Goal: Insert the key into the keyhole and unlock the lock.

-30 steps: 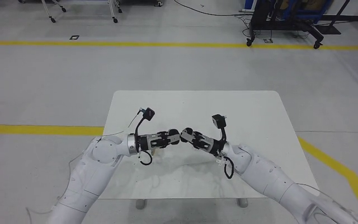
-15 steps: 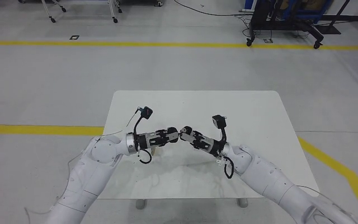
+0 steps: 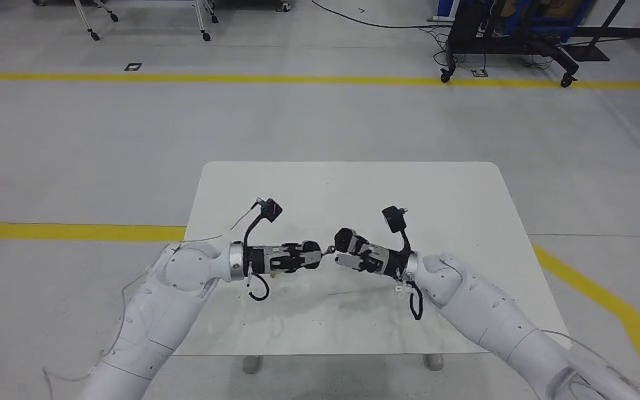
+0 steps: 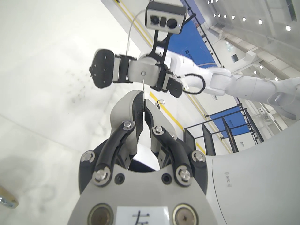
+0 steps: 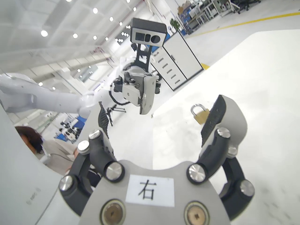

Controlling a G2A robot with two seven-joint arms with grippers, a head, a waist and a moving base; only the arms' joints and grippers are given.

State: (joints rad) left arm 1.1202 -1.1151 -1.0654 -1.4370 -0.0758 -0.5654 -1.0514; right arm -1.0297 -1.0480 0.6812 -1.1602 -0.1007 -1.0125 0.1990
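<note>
- One key [image 4: 143, 87], pinched tight in my left claw [image 4: 142, 105], blade pointing across at my right claw.
- My right claw [image 5: 160, 108] gapes empty; the lock [image 5: 199, 115] lies ahead, nearer my left arm.

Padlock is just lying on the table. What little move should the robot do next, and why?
Probably the right gripper should move to the key and close on it. That gripper is open and empty, the padlock lies on the table, and the left gripper already pinches the key.
</note>
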